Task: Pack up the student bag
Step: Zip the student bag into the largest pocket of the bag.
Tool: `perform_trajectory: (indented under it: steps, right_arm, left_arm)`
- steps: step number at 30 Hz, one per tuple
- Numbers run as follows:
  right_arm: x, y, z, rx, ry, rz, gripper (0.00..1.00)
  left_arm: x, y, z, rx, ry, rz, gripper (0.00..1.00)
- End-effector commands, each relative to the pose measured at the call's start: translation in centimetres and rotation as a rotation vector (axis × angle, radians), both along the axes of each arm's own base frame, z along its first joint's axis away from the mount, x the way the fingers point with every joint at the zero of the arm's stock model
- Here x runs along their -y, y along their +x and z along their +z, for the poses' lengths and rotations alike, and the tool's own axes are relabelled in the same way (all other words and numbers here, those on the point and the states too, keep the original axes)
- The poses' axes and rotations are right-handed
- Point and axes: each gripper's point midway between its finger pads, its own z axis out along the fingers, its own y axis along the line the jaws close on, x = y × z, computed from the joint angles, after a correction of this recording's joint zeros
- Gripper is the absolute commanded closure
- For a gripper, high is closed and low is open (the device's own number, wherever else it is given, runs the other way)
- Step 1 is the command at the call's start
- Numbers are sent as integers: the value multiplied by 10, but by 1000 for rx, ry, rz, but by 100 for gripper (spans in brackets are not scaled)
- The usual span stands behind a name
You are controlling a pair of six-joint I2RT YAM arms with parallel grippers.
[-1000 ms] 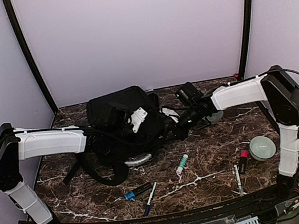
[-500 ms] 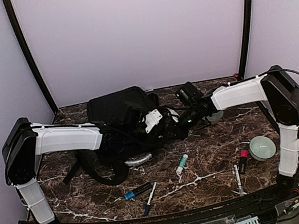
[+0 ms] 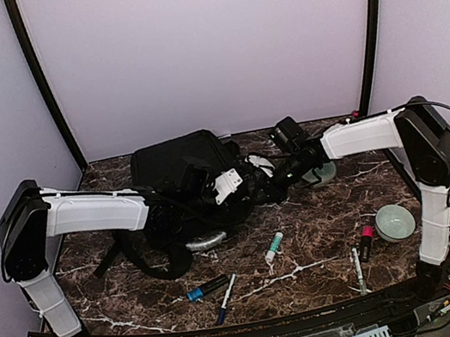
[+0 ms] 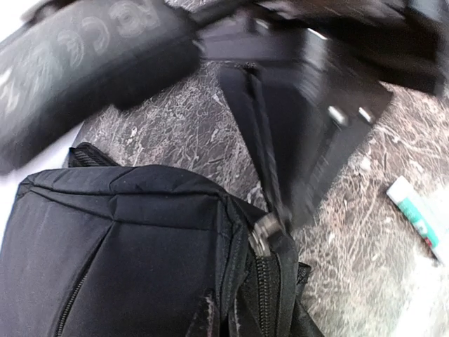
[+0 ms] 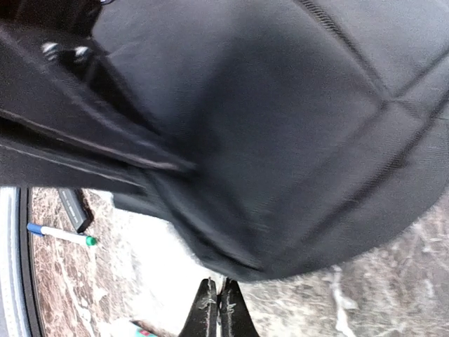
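Note:
The student bag [image 3: 179, 166], a large black fabric backpack, lies at the back left of the marble table. My left gripper [image 3: 250, 186] reaches over it to its right end. In the left wrist view that gripper [image 4: 218, 316] is shut on a fold of bag fabric beside the zipper, just below the metal zipper pull [image 4: 263, 232]. My right gripper [image 3: 275, 186] comes in from the right. Its fingers [image 5: 217, 309] are pressed shut just under the bag's lower edge [image 5: 280, 140], and nothing shows between them.
A green-and-white tube [image 3: 275, 247], a blue marker [image 3: 209, 288], a dark pen [image 3: 227, 297], a white pen [image 3: 358, 269] and a red-and-black stick [image 3: 366, 241] lie at the front. A pale green bowl [image 3: 394, 222] sits at the right. Bag straps [image 3: 149, 256] trail forward.
My left arm moved slightly right over the bag and its gripper closed on the fabric by the zipper. The right arm moved slightly toward the back, staying shut.

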Motion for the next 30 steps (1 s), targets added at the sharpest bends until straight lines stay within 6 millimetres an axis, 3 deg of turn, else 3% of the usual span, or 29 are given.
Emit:
perform_trajectory:
  steps: [1, 7, 19, 28, 30]
  right_arm:
    - [11, 33, 12, 66, -26, -31, 100]
    - [11, 60, -8, 38, -58, -77, 100]
    - [10, 111, -23, 63, -88, -184, 100]
    - [6, 120, -19, 44, -67, -220, 97]
    - [6, 119, -15, 41, -65, -221, 92]
  left_arm:
    - [-15, -10, 23, 59, 25, -39, 100]
    - [-15, -21, 26, 37, 32, -97, 100]
    - [-8, -29, 31, 31, 11, -134, 100]
    - [-8, -25, 30, 35, 15, -117, 100]
    - [-8, -23, 33, 34, 9, -101, 94]
